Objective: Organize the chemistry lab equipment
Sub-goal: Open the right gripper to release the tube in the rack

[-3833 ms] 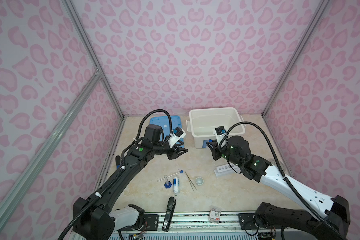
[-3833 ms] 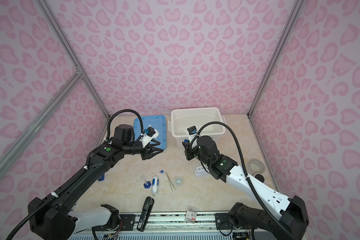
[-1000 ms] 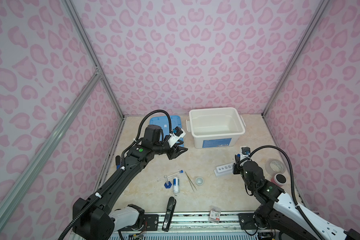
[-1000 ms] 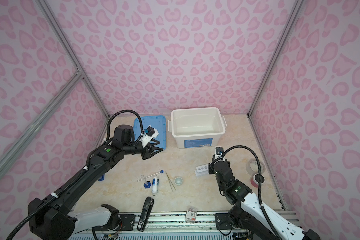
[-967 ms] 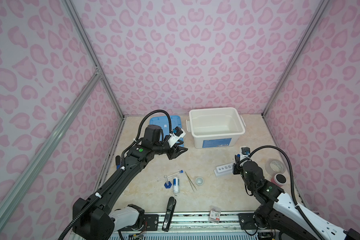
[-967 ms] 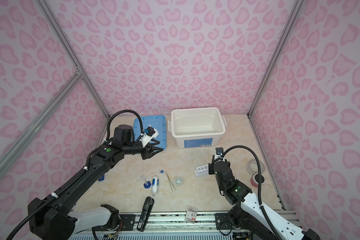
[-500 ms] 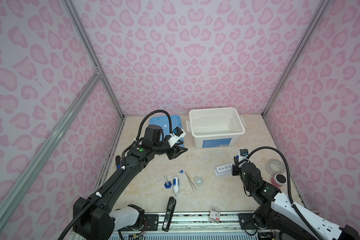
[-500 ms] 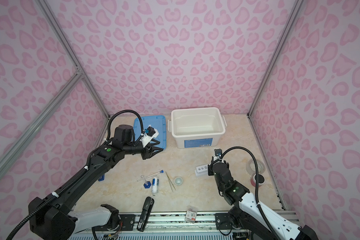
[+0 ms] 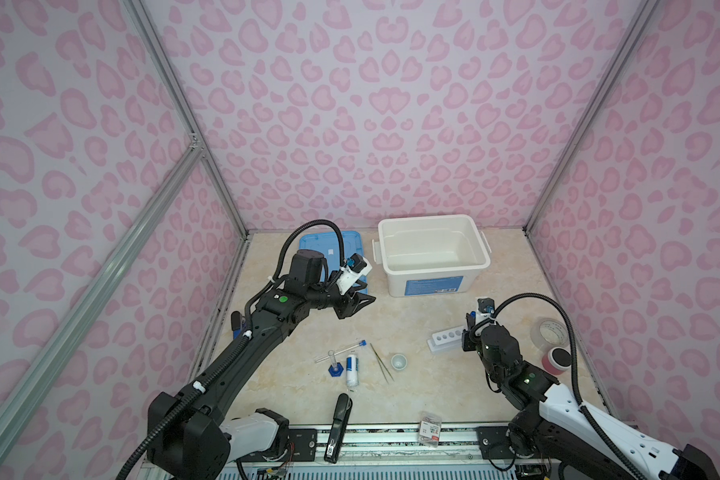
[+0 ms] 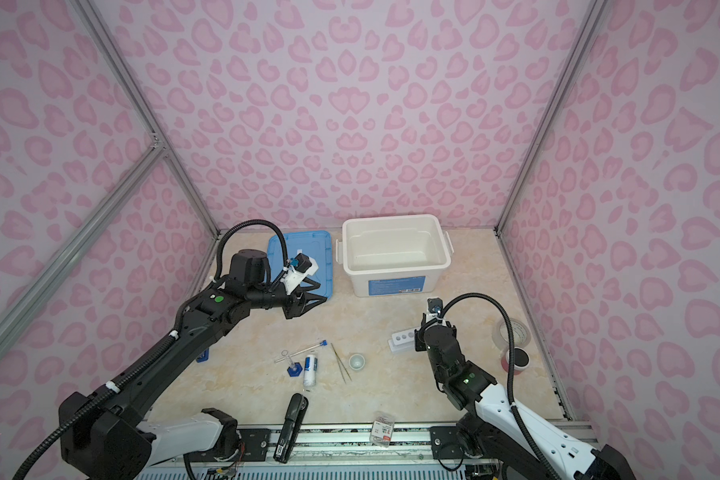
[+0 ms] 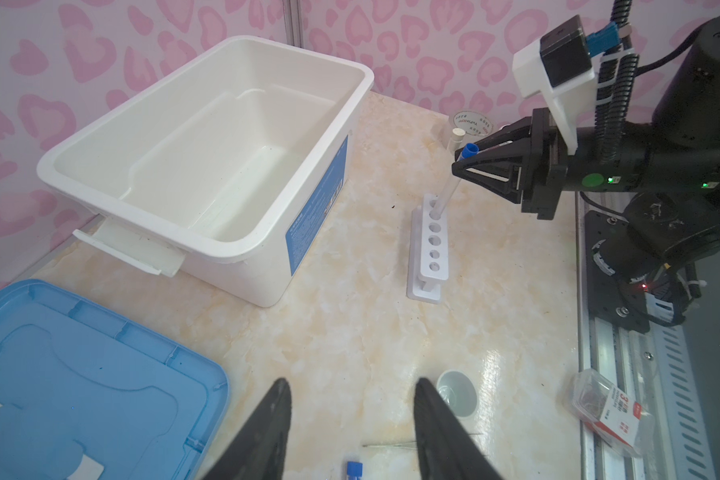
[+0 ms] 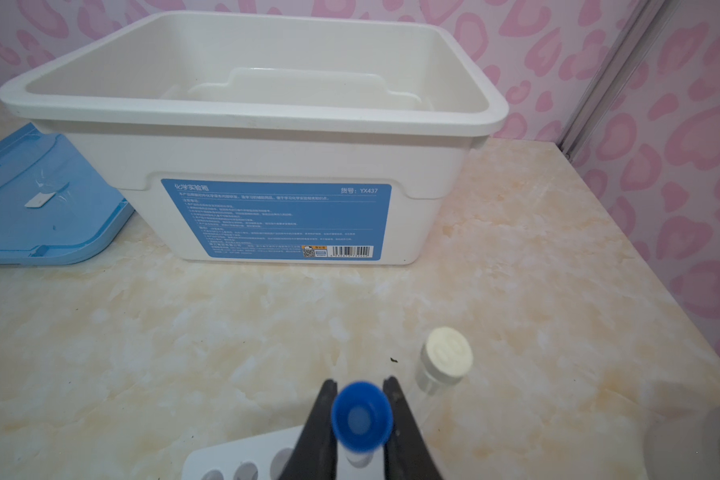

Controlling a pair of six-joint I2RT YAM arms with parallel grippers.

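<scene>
My right gripper point(image 12: 360, 383) is shut on a clear tube with a blue cap point(image 12: 362, 417) that stands upright with its lower end in a hole near one end of the six-hole white rack point(image 11: 431, 249). A white-capped tube point(image 12: 445, 357) stands upright just beside it; whether it sits in the rack I cannot tell. In both top views the right gripper point(image 9: 470, 332) is at the rack's point(image 10: 402, 341) right end. My left gripper point(image 11: 352, 380) hangs open and empty above the table. Another blue-capped tube point(image 9: 341, 351), the blue-based cylinder point(image 9: 334, 368), white bottle point(image 9: 352, 370), tweezers point(image 9: 381, 362) and tiny cup point(image 9: 399, 360) lie in the middle.
An open white bin point(image 9: 433, 253) stands at the back, with a blue lid point(image 9: 329, 245) flat to its left. A black stapler point(image 9: 339, 419) and a small staple box point(image 9: 430, 428) lie at the front edge. Tape rolls point(image 9: 551, 330) sit at the far right.
Over the last seconds my right arm came back from in front of the bin to the rack on the right, then edged slightly over it. The left arm has not moved.
</scene>
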